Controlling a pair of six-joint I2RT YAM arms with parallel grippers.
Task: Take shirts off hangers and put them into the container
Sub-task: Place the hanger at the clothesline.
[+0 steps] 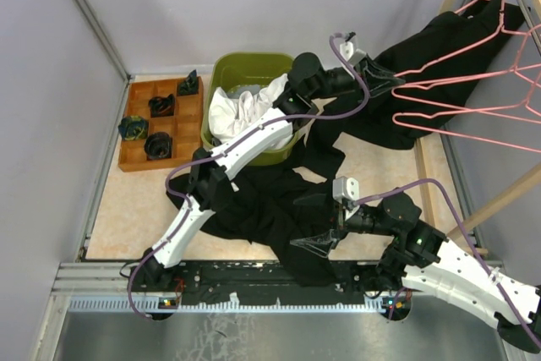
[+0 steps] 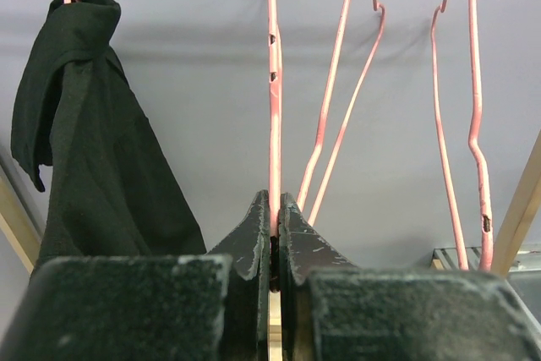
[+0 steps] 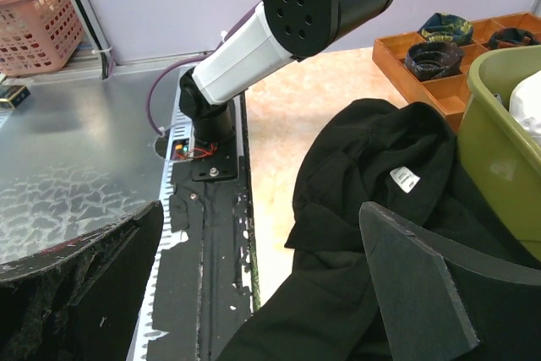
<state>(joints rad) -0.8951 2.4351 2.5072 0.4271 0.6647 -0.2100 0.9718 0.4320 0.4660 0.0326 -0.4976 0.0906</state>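
Observation:
My left gripper (image 1: 385, 76) (image 2: 275, 209) is shut on the wire of a pink hanger (image 2: 273, 116) at the rack on the far right. A black shirt (image 1: 448, 40) (image 2: 84, 150) hangs from a hanger beside it. Bare pink hangers (image 1: 473, 107) (image 2: 338, 99) hang next to that. A second black shirt (image 1: 262, 200) (image 3: 380, 183) lies crumpled on the table in front of the green container (image 1: 221, 69) (image 3: 499, 133). The container holds a white shirt (image 1: 237, 107). My right gripper (image 1: 317, 243) (image 3: 260, 209) hovers open high above the lying shirt, with nothing between its fingers.
A brown wooden tray (image 1: 135, 128) (image 3: 389, 50) with dark small items stands left of the container. Light wooden rack poles (image 1: 499, 200) run along the right side. The left arm (image 1: 245, 145) spans the middle. A pink basket (image 3: 38, 14) sits off the table.

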